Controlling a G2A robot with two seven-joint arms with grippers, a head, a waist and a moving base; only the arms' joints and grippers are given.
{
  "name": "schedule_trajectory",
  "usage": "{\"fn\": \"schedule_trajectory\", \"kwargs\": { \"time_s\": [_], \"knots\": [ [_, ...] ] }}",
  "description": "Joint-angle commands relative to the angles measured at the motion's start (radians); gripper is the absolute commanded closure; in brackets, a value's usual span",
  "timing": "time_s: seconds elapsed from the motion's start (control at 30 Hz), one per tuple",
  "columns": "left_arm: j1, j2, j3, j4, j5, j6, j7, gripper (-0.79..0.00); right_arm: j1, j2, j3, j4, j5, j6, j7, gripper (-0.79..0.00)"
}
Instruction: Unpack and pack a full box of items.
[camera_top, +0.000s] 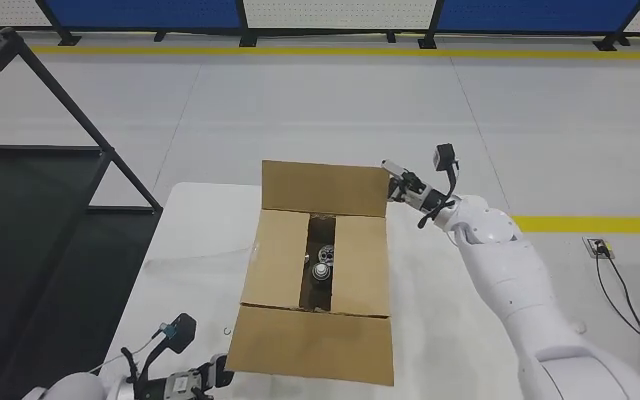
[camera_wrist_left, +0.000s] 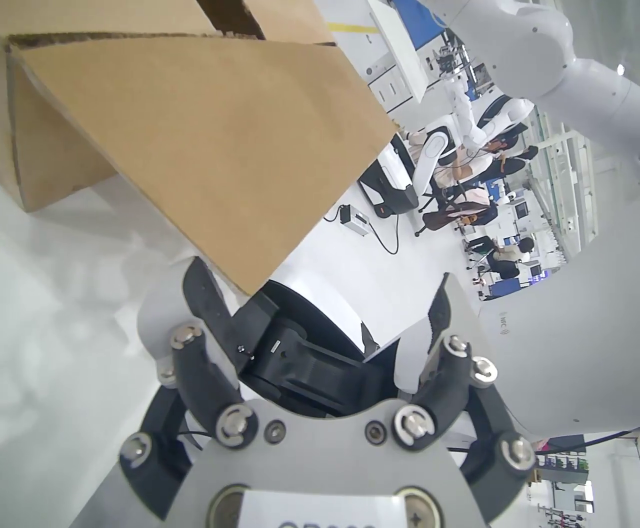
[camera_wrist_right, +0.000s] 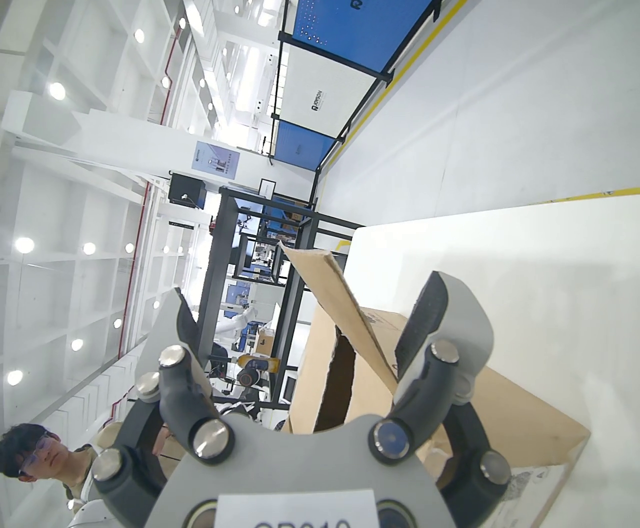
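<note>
A brown cardboard box (camera_top: 315, 275) stands in the middle of the white table (camera_top: 200, 250). Its far and near flaps are folded out and its two side flaps lie nearly shut, with a dark slot between them. Small grey items (camera_top: 321, 268) show through the slot. My right gripper (camera_top: 397, 178) sits at the right corner of the far flap (camera_wrist_right: 330, 295), open, with that flap's edge between its fingers. My left gripper (camera_top: 212, 378) is open near the table's front edge, just left of the near flap (camera_wrist_left: 210, 145), whose corner reaches between its fingers.
A dark metal frame (camera_top: 70, 120) stands off the table's left side. The table has free room left and right of the box. A cable and socket (camera_top: 600, 250) lie on the floor at the right.
</note>
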Motion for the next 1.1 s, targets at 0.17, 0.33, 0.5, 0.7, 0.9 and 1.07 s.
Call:
{"fn": "schedule_trajectory", "kwargs": {
  "time_s": [0.17,0.33,0.5,0.7,0.9,1.07],
  "knots": [
    [-0.014,0.023,0.014,-0.022,0.003,-0.033,0.034,-0.785,0.006,0.009,0.007,-0.016,0.006,-0.024,0.024,-0.785],
    [-0.034,0.031,0.016,-0.035,-0.034,-0.047,0.047,-0.785,0.001,0.016,0.007,-0.05,0.001,-0.037,0.058,-0.785],
    [-0.059,0.033,0.012,-0.053,-0.051,-0.032,0.079,-0.785,-0.006,0.026,0.004,-0.098,-0.02,-0.034,0.089,-0.785],
    [-0.092,0.028,0.011,-0.098,0.026,0.045,0.176,-0.785,-0.023,0.042,0.006,-0.18,-0.039,-0.016,0.153,-0.785],
    [-0.142,0.021,0.051,-0.138,0.152,0.127,0.281,-0.785,-0.07,0.065,0.008,-0.317,-0.073,0.045,0.225,-0.785],
    [-0.209,0.013,0.114,-0.148,0.227,0.206,0.334,-0.785,-0.127,0.083,0.014,-0.436,-0.086,0.108,0.282,-0.785]
  ]
}}
